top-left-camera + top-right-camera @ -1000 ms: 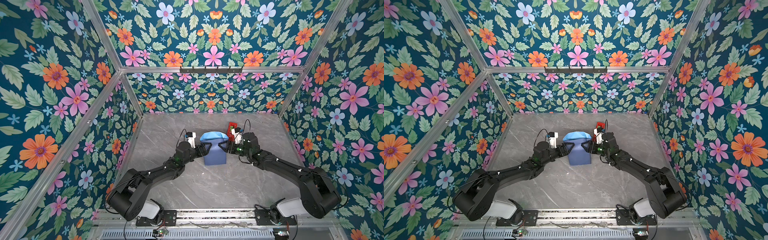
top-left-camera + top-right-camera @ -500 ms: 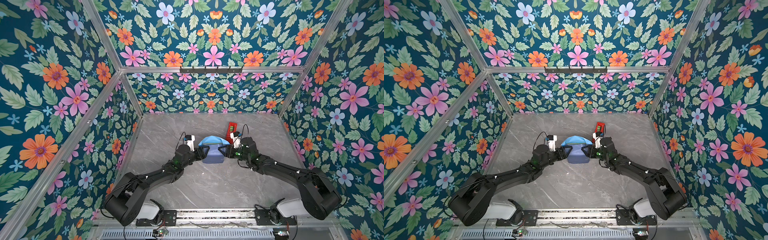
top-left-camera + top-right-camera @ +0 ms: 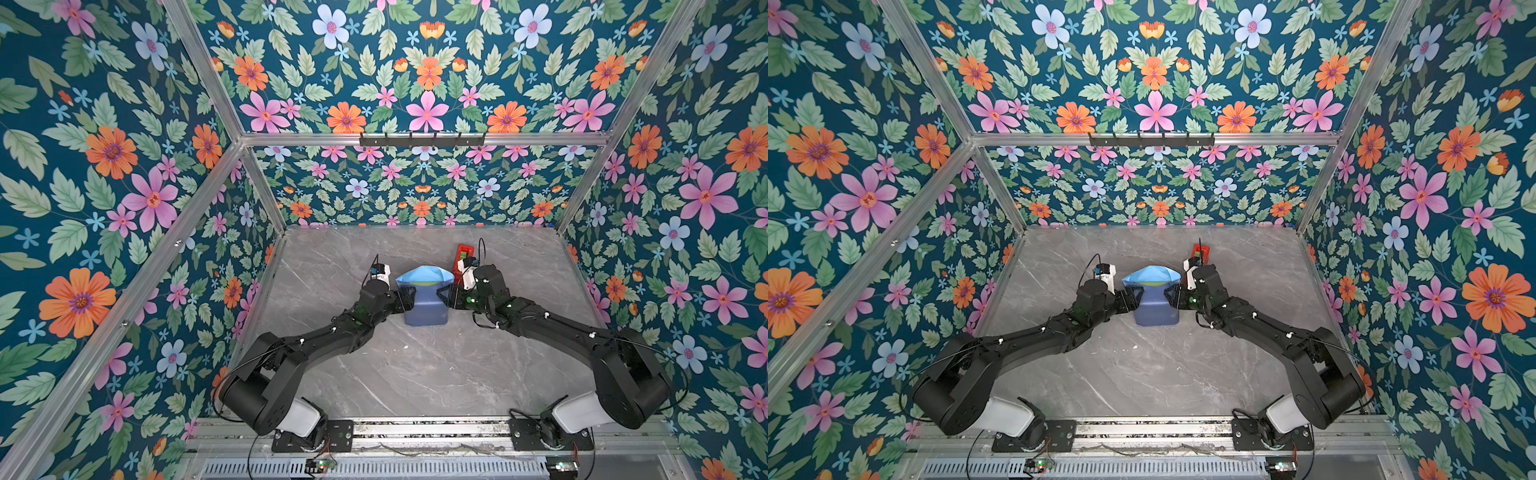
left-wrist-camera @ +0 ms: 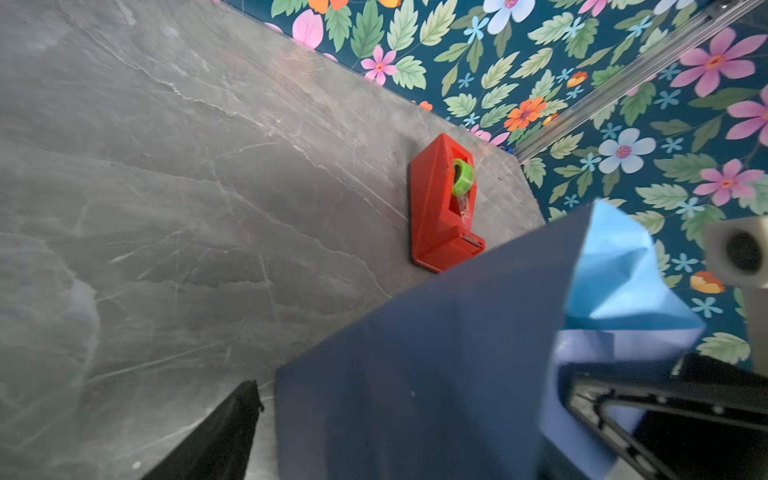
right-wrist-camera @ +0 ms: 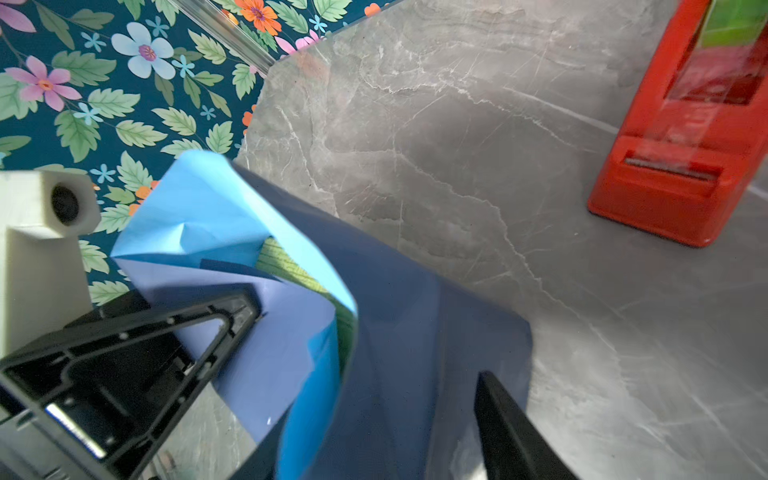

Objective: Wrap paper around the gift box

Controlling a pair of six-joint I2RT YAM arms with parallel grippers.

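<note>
The gift box stands mid-table, wrapped in the paper [image 3: 426,309]. Only an olive-green strip of the gift box [image 3: 424,283] shows under the light-blue top flap, and the same strip of box [image 5: 291,266] shows in the right wrist view. My left gripper [image 3: 409,297] is at the paper's left side and my right gripper [image 3: 444,297] at its right, pushing the sides in. Both are open. The dark paper [image 4: 436,374] fills the left jaws, and one finger [image 4: 224,432] stands clear of it. Both right fingers lie by the paper [image 5: 407,340].
A red tape dispenser [image 3: 464,253] with a green roll stands just behind my right wrist, close to the box; the dispenser [image 4: 440,208] also shows in the left wrist view. Floral walls close the grey marble table [image 3: 415,374] on three sides.
Half a second ago both grippers were higher and the top flap looked flatter. Now they are lower beside the box and the flap flares wider.
</note>
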